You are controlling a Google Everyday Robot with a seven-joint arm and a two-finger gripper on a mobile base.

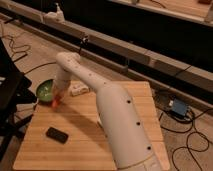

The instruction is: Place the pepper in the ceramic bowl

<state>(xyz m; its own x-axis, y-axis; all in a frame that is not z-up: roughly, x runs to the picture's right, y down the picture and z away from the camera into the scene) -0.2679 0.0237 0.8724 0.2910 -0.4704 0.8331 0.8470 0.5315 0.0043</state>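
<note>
Hanging from the gripper (56, 96), which is closed on it, the pepper (54, 102) is held at the ceramic bowl (42, 90) rim; released there, it could be dropped outside onto the table (85, 135).

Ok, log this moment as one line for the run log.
tool: at table's left edge beside ceramic bowl | pepper: at tool tip, next to bowl rim, not inside | phone: flat on table

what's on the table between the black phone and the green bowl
In the camera view, only the pepper, at the gripper by the ceramic bowl; from there to the phone is bare wooden table.
</note>
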